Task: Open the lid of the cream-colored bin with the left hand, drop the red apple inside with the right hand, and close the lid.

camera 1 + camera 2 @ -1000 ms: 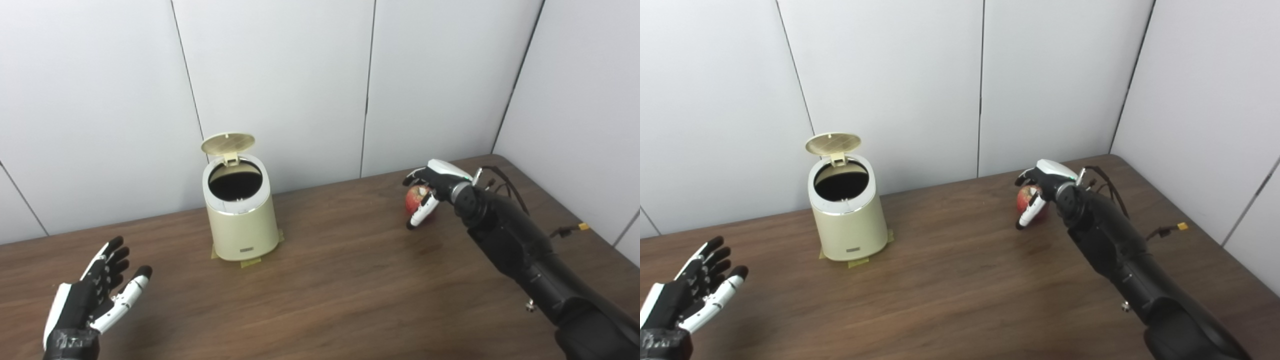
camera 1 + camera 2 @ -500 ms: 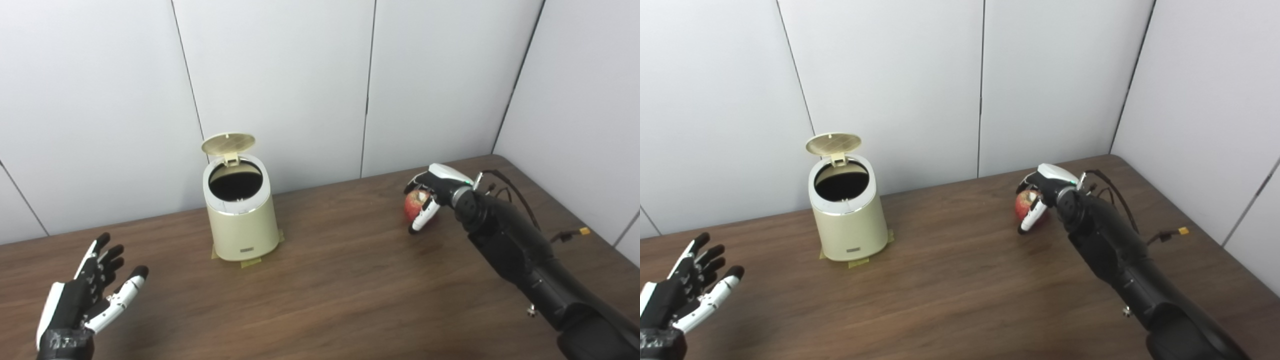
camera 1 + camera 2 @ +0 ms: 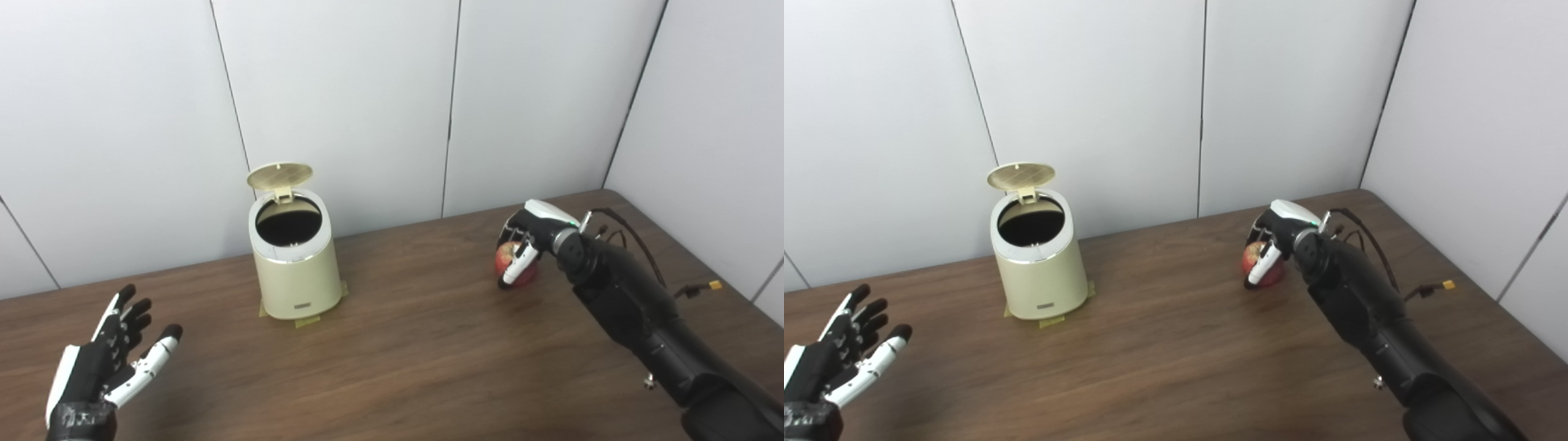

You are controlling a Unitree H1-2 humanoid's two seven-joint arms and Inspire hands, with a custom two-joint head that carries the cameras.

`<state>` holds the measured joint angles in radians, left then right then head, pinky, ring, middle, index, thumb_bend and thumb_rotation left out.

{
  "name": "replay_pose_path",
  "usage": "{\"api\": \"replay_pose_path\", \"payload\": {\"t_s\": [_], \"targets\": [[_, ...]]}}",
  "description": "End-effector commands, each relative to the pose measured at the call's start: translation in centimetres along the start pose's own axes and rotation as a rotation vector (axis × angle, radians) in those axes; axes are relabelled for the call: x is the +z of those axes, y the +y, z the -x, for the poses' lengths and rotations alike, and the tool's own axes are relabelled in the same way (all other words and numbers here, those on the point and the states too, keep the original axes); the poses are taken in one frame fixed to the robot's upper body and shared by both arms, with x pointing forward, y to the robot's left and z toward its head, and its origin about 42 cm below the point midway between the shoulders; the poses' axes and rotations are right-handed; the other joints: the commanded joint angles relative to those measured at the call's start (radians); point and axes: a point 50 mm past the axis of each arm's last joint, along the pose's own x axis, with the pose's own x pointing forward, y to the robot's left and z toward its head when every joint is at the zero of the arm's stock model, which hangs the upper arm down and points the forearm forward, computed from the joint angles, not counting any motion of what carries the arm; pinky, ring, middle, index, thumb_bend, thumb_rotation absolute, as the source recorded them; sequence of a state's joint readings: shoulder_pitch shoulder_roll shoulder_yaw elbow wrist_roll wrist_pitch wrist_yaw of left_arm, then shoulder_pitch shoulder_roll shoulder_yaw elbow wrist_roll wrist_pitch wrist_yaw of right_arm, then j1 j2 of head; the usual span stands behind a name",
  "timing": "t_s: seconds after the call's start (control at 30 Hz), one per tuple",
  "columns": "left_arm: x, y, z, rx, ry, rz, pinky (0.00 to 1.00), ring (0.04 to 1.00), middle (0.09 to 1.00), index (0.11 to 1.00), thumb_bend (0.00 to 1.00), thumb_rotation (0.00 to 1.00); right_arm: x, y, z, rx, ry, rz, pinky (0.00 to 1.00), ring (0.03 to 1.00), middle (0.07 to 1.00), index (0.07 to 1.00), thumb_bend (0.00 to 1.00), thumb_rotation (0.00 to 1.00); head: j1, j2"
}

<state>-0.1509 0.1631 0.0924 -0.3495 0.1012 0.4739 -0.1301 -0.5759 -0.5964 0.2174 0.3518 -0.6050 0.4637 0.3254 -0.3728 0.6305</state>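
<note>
The right hand [image 3: 525, 240] has closed over the red apple [image 3: 513, 272], fingers curled around it on the table [image 3: 404, 355], while the left hand [image 3: 105, 365] waits spread and empty, well left of the cream-colored bin [image 3: 296, 263] with its lid [image 3: 279, 174] up.

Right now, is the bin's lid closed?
No, the lid stands tipped up behind the bin, leaving its dark round opening exposed.

bin [image 3: 298, 278] cream | apple [image 3: 517, 269] red | table [image 3: 429, 343] dark wood-grain | wall [image 3: 343, 92] white
</note>
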Motion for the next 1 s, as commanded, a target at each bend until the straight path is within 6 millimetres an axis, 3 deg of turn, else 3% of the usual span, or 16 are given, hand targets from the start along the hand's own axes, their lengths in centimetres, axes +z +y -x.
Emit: {"api": "replay_pose_path", "payload": {"t_s": [0.0,0.17,0.33,0.47,0.63,0.97], "targets": [[1.9,0.1,-0.5,0.005,-0.070,0.004,0.97,0.933,0.934,1.000,0.49,0.25,1.0,-3.5,0.1,-0.091,-0.037,0.003,0.45,0.443,0.497,0.482,0.52,0.00,0.000,0.002],[1.8,0.1,-0.4,0.003,-0.066,-0.024,0.95,0.915,0.918,0.995,0.52,0.30,2.9,-4.3,1.6,-0.174,-0.170,-0.012,0.32,0.413,0.490,0.516,0.50,0.00,0.043,0.009],[1.4,-0.1,-0.2,0.013,-0.051,-0.057,0.92,0.895,0.899,0.966,0.54,0.31,6.2,-5.1,4.2,-0.226,-0.299,0.004,0.34,0.411,0.491,0.502,0.50,0.00,0.126,0.015],[0.7,-0.3,0.1,0.011,-0.039,-0.059,0.90,0.891,0.896,0.955,0.60,0.37,8.3,-5.4,6.0,-0.241,-0.351,0.010,0.36,0.416,0.505,0.501,0.50,0.00,0.156,0.015],[-0.7,-1.3,0.8,-0.001,-0.008,-0.037,0.89,0.894,0.902,0.961,0.62,0.38,11.9,-5.2,8.1,-0.297,-0.511,0.005,0.36,0.389,0.478,0.529,0.50,0.00,0.182,0.011],[-1.4,-2.6,0.7,0.000,-0.015,-0.044,0.89,0.886,0.898,0.955,0.64,0.40,19.6,-4.3,10.4,-0.339,-0.753,-0.148,0.37,0.420,0.497,0.478,0.50,0.00,0.253,0.001]]}}
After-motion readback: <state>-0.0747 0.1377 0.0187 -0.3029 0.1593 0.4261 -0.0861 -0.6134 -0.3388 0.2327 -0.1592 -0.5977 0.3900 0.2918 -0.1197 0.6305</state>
